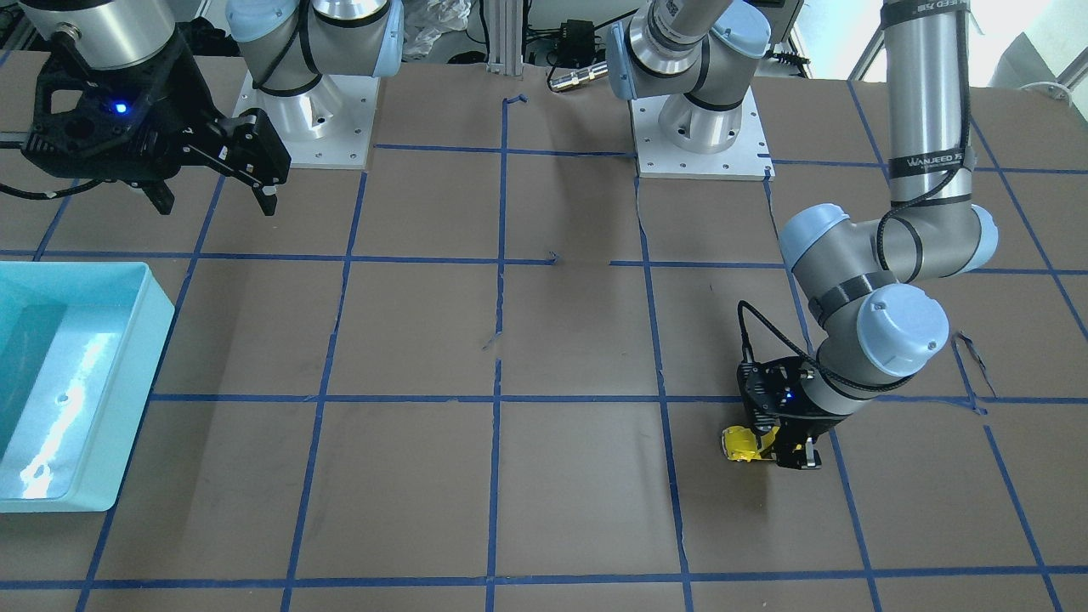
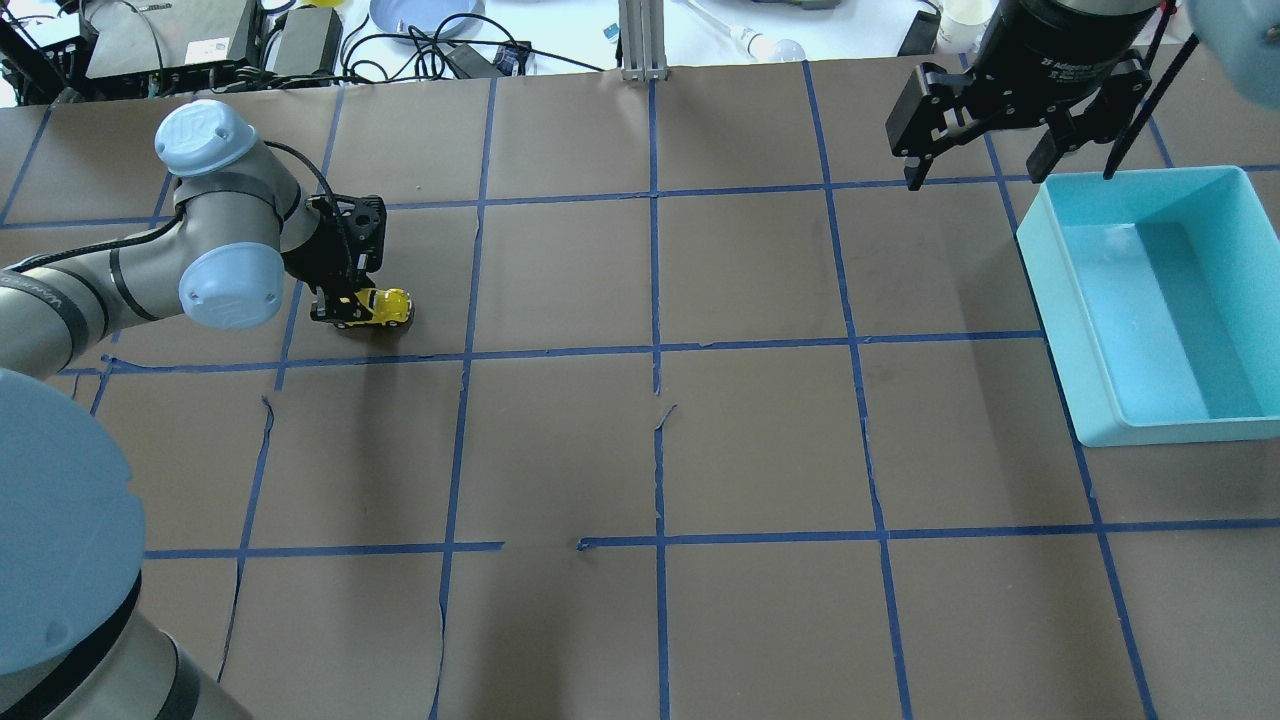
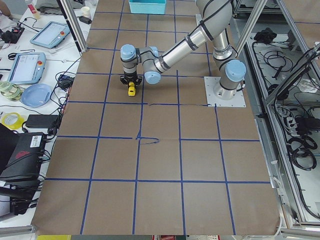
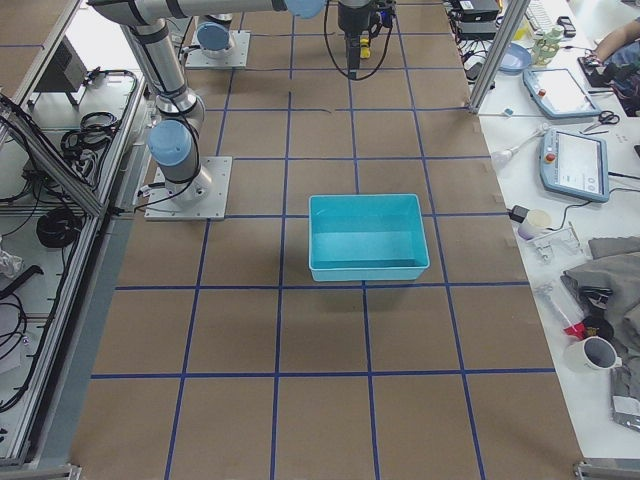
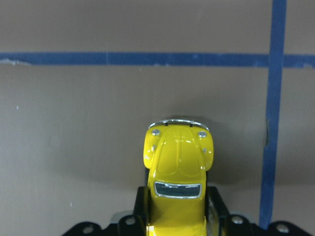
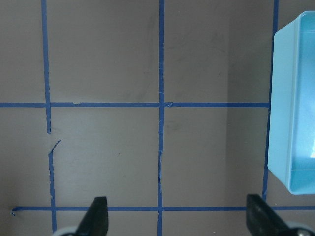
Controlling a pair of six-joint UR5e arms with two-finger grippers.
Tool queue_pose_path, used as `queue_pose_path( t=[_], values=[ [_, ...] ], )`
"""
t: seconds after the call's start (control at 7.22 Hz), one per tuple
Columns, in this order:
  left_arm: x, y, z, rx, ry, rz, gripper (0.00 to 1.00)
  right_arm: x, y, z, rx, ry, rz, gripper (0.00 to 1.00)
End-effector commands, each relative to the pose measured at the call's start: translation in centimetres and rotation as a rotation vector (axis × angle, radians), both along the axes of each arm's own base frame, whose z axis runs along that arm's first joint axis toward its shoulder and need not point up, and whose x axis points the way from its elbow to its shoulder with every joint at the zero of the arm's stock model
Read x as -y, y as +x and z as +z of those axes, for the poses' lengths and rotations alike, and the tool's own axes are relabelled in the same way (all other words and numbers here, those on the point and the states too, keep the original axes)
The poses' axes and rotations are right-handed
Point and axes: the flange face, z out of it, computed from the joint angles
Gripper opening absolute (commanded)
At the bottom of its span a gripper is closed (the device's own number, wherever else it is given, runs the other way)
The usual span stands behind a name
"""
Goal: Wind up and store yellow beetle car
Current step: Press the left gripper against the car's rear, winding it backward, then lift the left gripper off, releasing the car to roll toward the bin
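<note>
The yellow beetle car [image 2: 388,305] is at table level on the brown paper in the robot's left half. It also shows in the front view [image 1: 741,444] and the left side view [image 3: 131,90]. My left gripper [image 2: 345,310] is shut on the car's rear part. In the left wrist view the car [image 5: 178,162] sits between the two black fingers [image 5: 141,204] with its bonnet and front bumper pointing away from the wrist. My right gripper [image 2: 985,165] is open and empty, held high beside the teal bin [image 2: 1060,300]; its fingertips [image 6: 96,216] frame bare table.
The empty teal bin [image 1: 127,408] stands on the robot's right side and shows at the right edge of the right wrist view [image 6: 280,123]. Blue tape lines grid the brown table paper [image 2: 650,440]. Both arm bases stand at the robot's edge.
</note>
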Motion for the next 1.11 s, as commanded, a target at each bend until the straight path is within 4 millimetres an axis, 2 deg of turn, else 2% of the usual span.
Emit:
queue_pose_path(
  t=[0.0,0.14,0.42,0.55,0.69,0.97],
  values=[
    [-0.6,3.1,-0.1,0.003,0.005,0.048,0.26,0.0,0.0,0.0,-0.002,0.002,0.0,1.0],
    [-1.0,4.8,-0.3,0.001,0.01,0.077,0.26,0.0,0.0,0.0,-0.002,0.002,-0.001,1.0],
    [-1.1,5.4,0.1,0.005,0.003,0.085,0.31,0.0,0.0,0.0,-0.002,0.002,0.0,1.0],
    [-1.1,5.5,0.0,0.007,0.0,0.088,0.81,0.0,0.0,0.0,-0.001,0.002,0.0,1.0],
    [-1.0,5.5,0.7,0.013,-0.014,0.086,1.0,0.0,0.0,0.0,0.001,0.0,-0.002,1.0],
    [-1.1,5.0,1.1,0.012,-0.021,0.08,1.0,0.0,0.0,0.0,0.002,0.0,-0.002,1.0]
  ],
)
